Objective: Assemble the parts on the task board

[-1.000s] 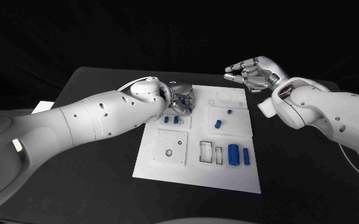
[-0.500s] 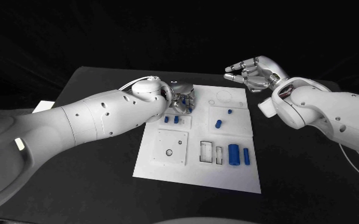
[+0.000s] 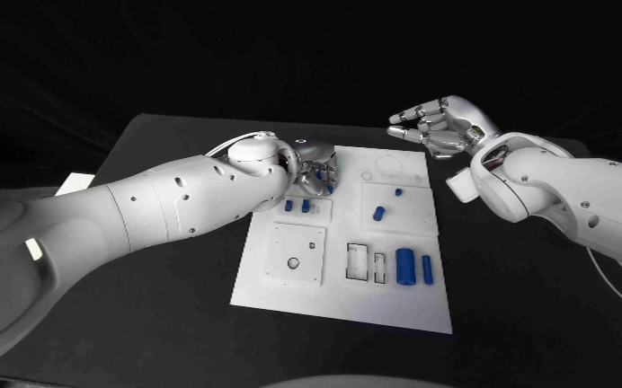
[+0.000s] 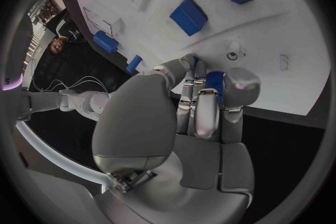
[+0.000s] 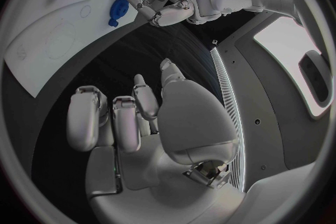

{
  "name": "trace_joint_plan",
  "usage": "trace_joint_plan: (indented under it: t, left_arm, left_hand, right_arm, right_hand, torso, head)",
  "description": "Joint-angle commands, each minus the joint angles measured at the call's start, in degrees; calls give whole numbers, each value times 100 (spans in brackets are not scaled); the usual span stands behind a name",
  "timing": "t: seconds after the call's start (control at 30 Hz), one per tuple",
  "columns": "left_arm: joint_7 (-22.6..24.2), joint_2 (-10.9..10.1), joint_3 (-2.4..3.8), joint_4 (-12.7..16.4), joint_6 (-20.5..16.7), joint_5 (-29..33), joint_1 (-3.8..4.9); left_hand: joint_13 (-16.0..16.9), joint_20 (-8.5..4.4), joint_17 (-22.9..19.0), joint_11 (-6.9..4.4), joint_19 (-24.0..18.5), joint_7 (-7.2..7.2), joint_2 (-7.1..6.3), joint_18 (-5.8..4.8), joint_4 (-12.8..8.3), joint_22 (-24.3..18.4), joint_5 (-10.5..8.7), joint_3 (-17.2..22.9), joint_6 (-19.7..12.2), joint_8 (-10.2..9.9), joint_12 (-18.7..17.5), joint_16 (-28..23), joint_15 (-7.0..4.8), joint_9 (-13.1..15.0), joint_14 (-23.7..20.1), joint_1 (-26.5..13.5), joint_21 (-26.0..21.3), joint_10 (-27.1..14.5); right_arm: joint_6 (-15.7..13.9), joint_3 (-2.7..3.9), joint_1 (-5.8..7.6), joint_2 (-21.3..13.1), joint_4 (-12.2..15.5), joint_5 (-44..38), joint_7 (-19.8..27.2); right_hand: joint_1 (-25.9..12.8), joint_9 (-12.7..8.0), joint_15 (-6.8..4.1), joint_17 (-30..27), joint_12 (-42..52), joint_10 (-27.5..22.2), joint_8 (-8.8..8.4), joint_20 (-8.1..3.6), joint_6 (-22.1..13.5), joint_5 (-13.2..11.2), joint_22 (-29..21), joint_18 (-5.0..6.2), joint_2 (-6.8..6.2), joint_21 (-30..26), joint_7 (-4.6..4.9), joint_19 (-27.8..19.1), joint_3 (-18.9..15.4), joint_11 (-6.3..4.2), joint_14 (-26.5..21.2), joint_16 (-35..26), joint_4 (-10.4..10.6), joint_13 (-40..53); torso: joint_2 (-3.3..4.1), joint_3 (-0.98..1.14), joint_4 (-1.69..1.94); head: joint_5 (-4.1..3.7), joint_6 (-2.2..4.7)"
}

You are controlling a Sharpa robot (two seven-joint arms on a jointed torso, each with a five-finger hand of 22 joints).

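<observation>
1. Left hand (image 3: 311, 171) at the far left corner of the white board (image 3: 279, 294), fingers curled round a small blue piece (image 4: 214, 81) and pinching it. Still in the same place as a second ago, not seated yet.
2. Two little blue pieces (image 3: 297, 207) sitting just near that hand, untouched. Same for the blue cylinder (image 3: 404, 267) at the near right.
3. Right hand (image 3: 439, 127) hovering off the board's far right corner, fingers curled loosely, holding nothing. No real change there.
</observation>
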Motion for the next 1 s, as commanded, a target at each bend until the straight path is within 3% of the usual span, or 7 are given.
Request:
trace_joint_plan:
  t: [0.03, 0.43, 0.63, 1.0]
  left_arm:
    - [20, -59, -10, 61, -168, 97, -42]
    - [43, -426, 111, 446, -561, 253, -45]
    - [43, -721, 187, 734, -666, 410, -44]
    - [-40, -1206, 214, 1020, -598, 631, -53]
  left_hand:
    - [4, 50, -17, 15, 80, 14, -6, -100, 1, -4, 39, 40, 42, -44, -39, 25, 41, 2, 209, -99, 6, 46]
    - [-12, 60, -25, 27, 74, 23, -36, -97, -2, -8, 38, 46, 54, -81, -116, 33, 50, -4, 207, -188, -6, 63]
    - [-13, 60, -19, 27, 73, 24, -37, -96, -3, -12, 38, 46, 56, -82, -117, 37, 50, -3, 208, -190, -10, 64]
    - [-14, 62, -20, 27, 73, 26, -51, -94, -11, -16, 38, 47, 71, -88, -133, 41, 51, -3, 209, -208, -16, 83]
  right_arm:
    - [71, 1, -3, 8, 9, -7, 62]
    - [70, 2, -3, -8, 8, -7, 65]
    - [75, 2, -3, -11, 3, -7, 66]
    - [77, 2, -6, -32, -2, -7, 68]
  right_hand:
    - [-42, 6, -11, 788, 34, 14, 32, 2, -8, 39, 4, 61, 31, -17, -6, -18, -42, -12, 417, -34, 1, 5]
    - [-42, 6, -11, 788, 34, 14, 32, 2, -8, 39, 4, 61, 31, -17, -6, -18, -42, -12, 417, -34, 1, 5]
    - [-42, 6, -11, 788, 34, 14, 32, 2, -8, 39, 4, 61, 31, -17, -6, -18, -42, -12, 417, -34, 1, 5]
    - [-42, 6, -11, 788, 34, 14, 32, 2, -8, 39, 4, 61, 31, -17, -6, -18, -42, -12, 417, -34, 1, 5]
  torso:
    - [2, -2, -3]
    - [-3, 3, 9]
    - [-5, 3, 7]
    - [-2, -5, 17]
  head:
    - [7, 8]
    - [13, 33]
    - [25, 52]
    - [20, 48]
